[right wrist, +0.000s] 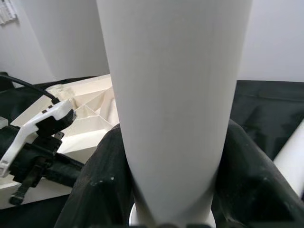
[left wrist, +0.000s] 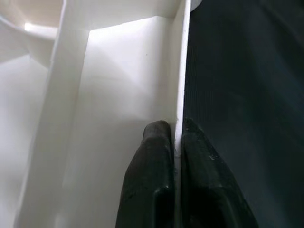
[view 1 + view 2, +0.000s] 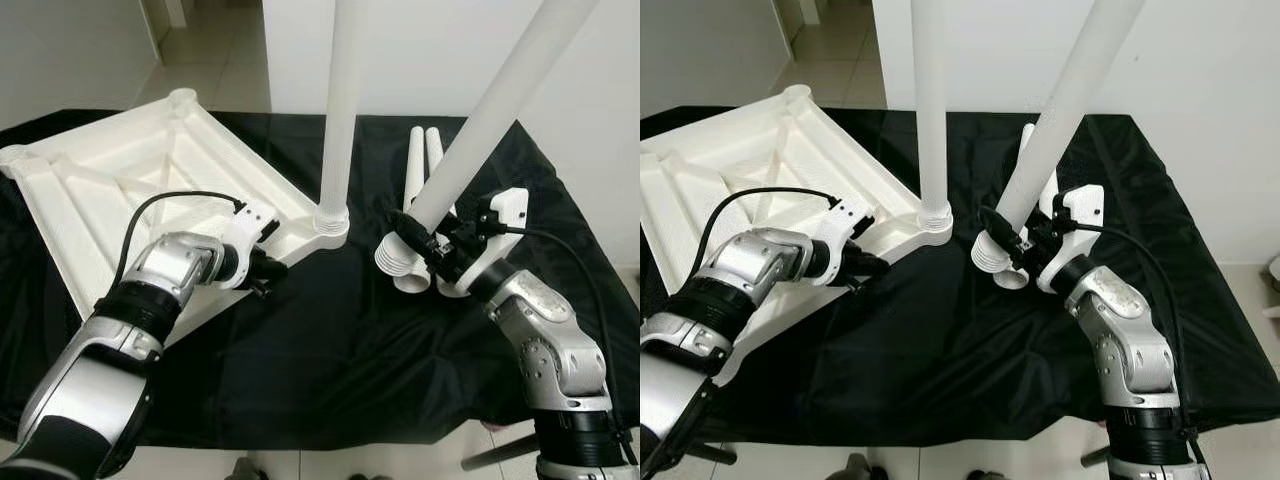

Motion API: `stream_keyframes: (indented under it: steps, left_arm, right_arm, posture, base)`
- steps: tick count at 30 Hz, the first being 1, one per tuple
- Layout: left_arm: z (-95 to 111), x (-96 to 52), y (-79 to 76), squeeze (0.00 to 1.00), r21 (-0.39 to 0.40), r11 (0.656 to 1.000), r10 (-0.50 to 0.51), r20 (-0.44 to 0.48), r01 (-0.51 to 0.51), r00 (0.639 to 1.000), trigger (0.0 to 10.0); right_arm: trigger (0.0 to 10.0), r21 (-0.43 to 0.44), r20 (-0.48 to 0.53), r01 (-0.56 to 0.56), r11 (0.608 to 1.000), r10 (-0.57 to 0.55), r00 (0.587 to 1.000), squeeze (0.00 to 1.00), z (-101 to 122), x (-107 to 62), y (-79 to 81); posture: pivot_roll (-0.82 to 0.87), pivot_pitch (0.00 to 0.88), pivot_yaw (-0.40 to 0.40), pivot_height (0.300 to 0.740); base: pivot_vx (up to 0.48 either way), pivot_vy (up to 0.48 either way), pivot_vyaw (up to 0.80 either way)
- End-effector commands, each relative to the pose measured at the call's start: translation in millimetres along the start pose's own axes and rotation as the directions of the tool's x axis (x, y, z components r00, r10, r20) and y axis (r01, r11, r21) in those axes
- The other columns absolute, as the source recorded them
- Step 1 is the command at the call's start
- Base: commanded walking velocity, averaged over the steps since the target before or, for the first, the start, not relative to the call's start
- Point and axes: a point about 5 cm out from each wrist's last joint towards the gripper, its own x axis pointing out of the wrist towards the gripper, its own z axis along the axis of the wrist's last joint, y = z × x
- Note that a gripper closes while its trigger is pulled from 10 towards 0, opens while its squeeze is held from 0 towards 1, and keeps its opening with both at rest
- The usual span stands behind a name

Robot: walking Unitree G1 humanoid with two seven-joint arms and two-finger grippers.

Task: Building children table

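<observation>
A white table top (image 3: 110,180) lies upside down on the black cloth, ribs facing up. One white leg (image 3: 337,110) stands upright in its near right corner socket. My left gripper (image 3: 262,275) is shut on the top's thin side rim (image 2: 182,71), one finger on each face. My right gripper (image 3: 425,245) is shut on a second white leg (image 3: 480,120), which leans up to the right. That leg's ribbed lower end (image 3: 393,256) hangs just above the cloth, right of the corner socket. Two more legs (image 3: 425,160) lie on the cloth behind it.
The black cloth (image 3: 330,360) covers the whole work table, whose front edge runs along the bottom of the eye views. A white wall stands behind, and tiled floor (image 3: 215,60) shows at the far left. A dark bar (image 3: 500,455) sticks out low at the right.
</observation>
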Motion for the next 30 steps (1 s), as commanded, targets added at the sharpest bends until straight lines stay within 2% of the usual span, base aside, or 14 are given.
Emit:
stream_keyframes:
  steps: [1,5,6,10,14,16,19,21,27,28,29,30]
  left_arm:
    - [2,-4.6,9.6,0.00,-0.041,0.996,0.083,0.022,-0.082,0.996,0.0]
    - [17,-0.7,11.6,0.00,-0.092,0.986,0.143,0.077,-0.135,0.987,0.0]
    - [27,1.7,12.0,0.00,-0.129,0.978,0.177,0.116,-0.162,0.977,0.0]
    - [35,4.1,11.6,0.00,-0.153,0.971,0.203,0.143,-0.181,0.969,0.0]
    - [51,10.4,9.9,0.00,-0.207,0.952,0.267,0.199,-0.226,0.943,0.0]
    - [59,17.2,1.6,0.00,-0.210,0.954,0.260,0.214,-0.216,0.942,0.0]
    - [62,20.7,-2.7,0.00,-0.209,0.955,0.255,0.219,-0.209,0.942,0.0]
    - [69,31.1,-16.0,0.00,-0.198,0.960,0.240,0.226,-0.197,0.944,0.0]
    - [74,38.9,-25.6,0.00,-0.208,0.958,0.246,0.237,-0.198,0.940,0.0]
    - [75,40.3,-26.7,0.00,-0.214,0.955,0.253,0.238,-0.204,0.938,2.3]
    - [78,41.9,-27.7,0.00,-0.233,0.947,0.279,0.249,-0.222,0.928,0.0]
    - [78,41.9,-27.7,0.00,-0.233,0.947,0.279,0.249,-0.222,0.928,0.0]
  right_arm:
    - [10.0,-0.008,0.018,0.004,1.000,-0.004,1.000,0.00,5,-1.7,-0.4]
    - [10.0,-0.009,0.019,0.005,1.000,-0.004,1.000,0.00,6,-1.0,-0.6]
    - [10.0,-0.007,0.021,0.004,1.000,-0.004,1.000,0.00,6,-0.3,-0.2]
    - [10.0,-0.006,0.022,0.004,1.000,-0.004,1.000,0.00,6,0.4,0.0]
    - [10.0,-0.004,0.028,0.003,1.000,-0.003,1.000,0.00,7,1.9,0.3]
    - [10.0,-0.003,0.028,0.001,1.000,-0.001,1.000,0.00,7,2.9,0.8]
    - [10.0,-0.001,0.029,0.000,1.000,0.000,1.000,0.00,7,3.3,0.9]
    - [10.0,-0.001,0.030,-0.001,1.000,0.001,1.000,0.00,7,3.8,1.3]
    - [10.0,0.001,0.033,-0.003,1.000,0.003,0.999,0.00,6,4.3,2.7]
    - [10.0,0.001,0.033,-0.004,1.000,0.004,0.999,0.00,6,4.5,3.4]
    - [10.0,0.003,0.034,-0.005,1.000,0.005,0.999,0.00,6,4.9,4.5]
    - [10.0,0.003,0.034,-0.005,1.000,0.005,0.999,0.00,6,4.9,4.5]
  posture:
    - [-0.07,0.141,0.053,0.740]
    - [-0.07,0.140,0.051,0.740]
    - [-0.07,0.140,0.049,0.740]
    - [-0.07,0.139,0.049,0.740]
    - [-0.06,0.140,0.047,0.740]
    - [-0.06,0.141,0.047,0.740]
    - [-0.06,0.141,0.047,0.740]
    - [-0.06,0.140,0.049,0.740]
    - [-0.06,0.138,0.058,0.740]
    - [-0.06,0.137,0.061,0.740]
    - [-0.06,0.137,0.064,0.740]
    - [-0.06,0.137,0.064,0.740]
  base:
    - [0.000,0.000,0.00]
    - [0.000,0.000,0.00]
    - [0.000,0.000,0.00]
    - [0.000,0.000,0.00]
    - [0.000,0.000,0.00]
    - [0.000,0.000,0.00]
    - [0.000,0.000,0.00]
    - [0.000,0.000,0.00]
    - [0.000,0.000,0.00]
    - [0.000,0.000,0.00]
    - [0.000,0.000,0.00]
    - [0.000,0.000,0.00]
